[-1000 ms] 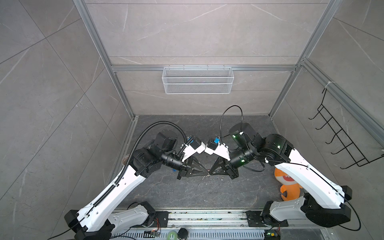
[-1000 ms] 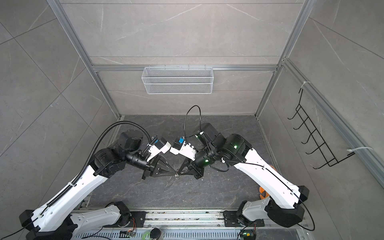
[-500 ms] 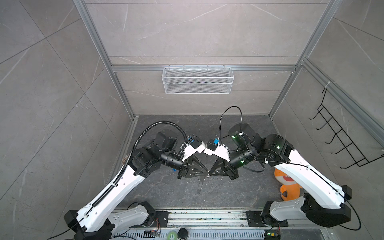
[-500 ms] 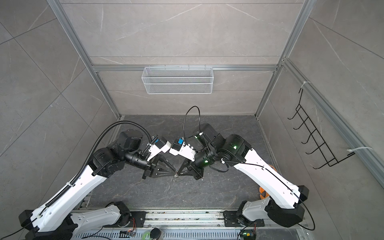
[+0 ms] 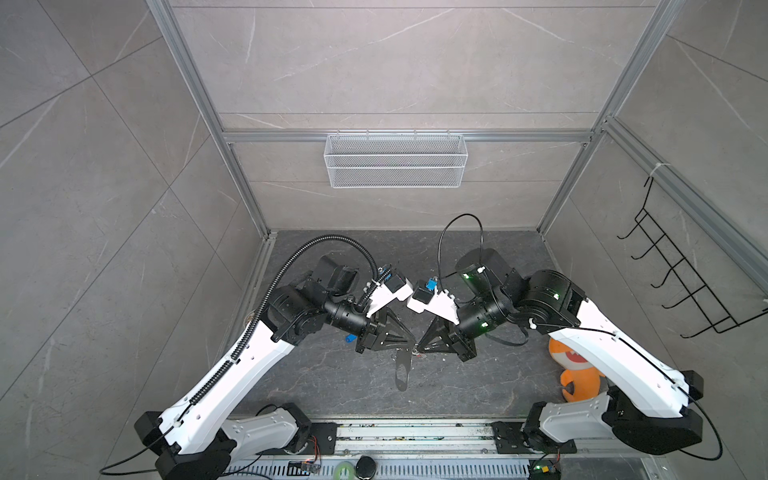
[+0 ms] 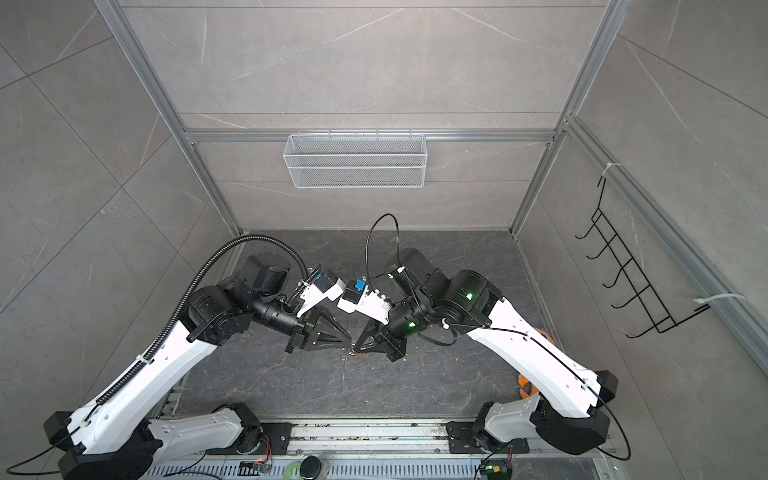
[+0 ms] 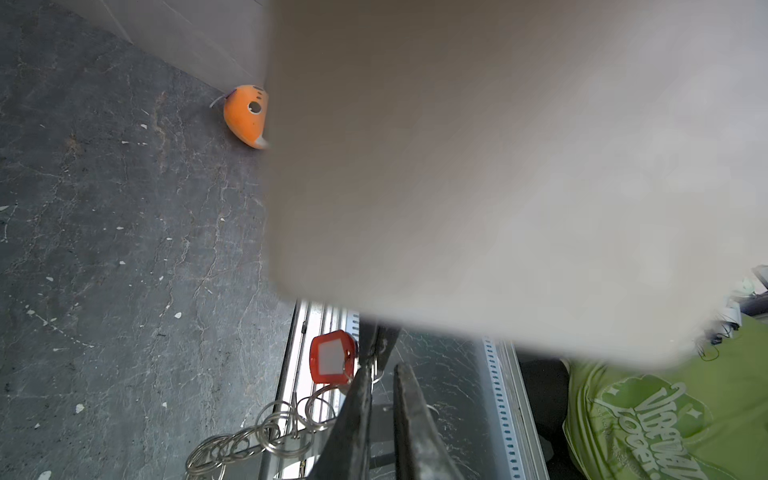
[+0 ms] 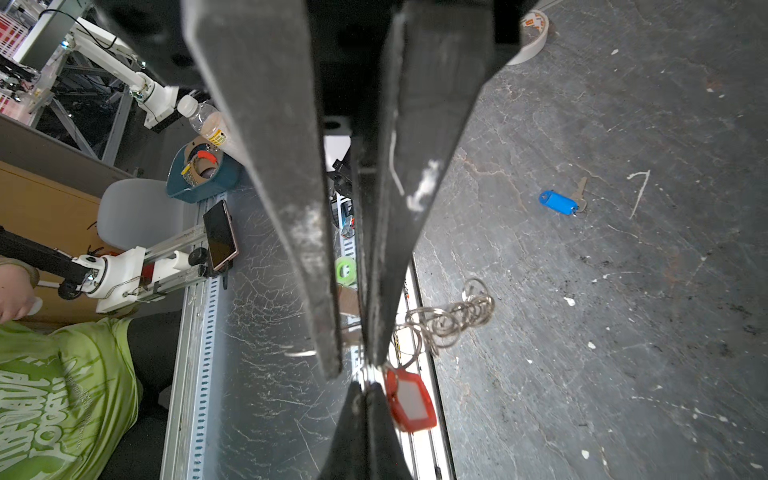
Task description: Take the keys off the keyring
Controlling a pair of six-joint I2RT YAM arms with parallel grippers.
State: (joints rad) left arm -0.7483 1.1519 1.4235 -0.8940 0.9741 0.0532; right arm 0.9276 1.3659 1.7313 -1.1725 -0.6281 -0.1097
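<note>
- Centrally, above the dark grey stone-patterned tabletop (image 5: 332,386), the right pincer (image 8: 353,365) and the left pincer (image 7: 382,368) meet tip to tip.
- The keyring (image 8: 451,318), a short chain of linked silver metal rings, hangs at that meeting point.
- The right pincer is clamped on one large ring of the chain. Silver wire shows on both sides of its black fingers.
- The left pincer's jaws stand close together with a narrow slit between them. Whether they pinch anything I cannot tell.
- The red plastic key (image 8: 409,401), with a pale label, hangs on the chain just beside the left pincer's tips.
- The flat grey teardrop tag (image 5: 402,371) dangles from the chain under the tips. In a top view it shows edge-on, as a thin line (image 6: 344,372).
- The blue plastic key (image 8: 557,202) lies off the chain on the tabletop, with the small plain silver key (image 8: 580,192) touching its end. In a top view it is only a blue speck (image 5: 350,337) under the left arm.
- Around them are a white tape roll (image 8: 532,37) with orange print and an orange-and-white plastic figure (image 5: 579,380) half hidden behind the right arm. A white wire-mesh basket (image 5: 395,160) hangs on the back wall, a black wire hook rack (image 5: 681,282) on the side wall, and a green tape roll (image 5: 345,469) sits on the front rail.
- A big blurred pale shape (image 7: 498,166) fills most of the left wrist view, and I cannot tell what it is.
- The left pincer's fingers cover the middle of the right wrist view.
</note>
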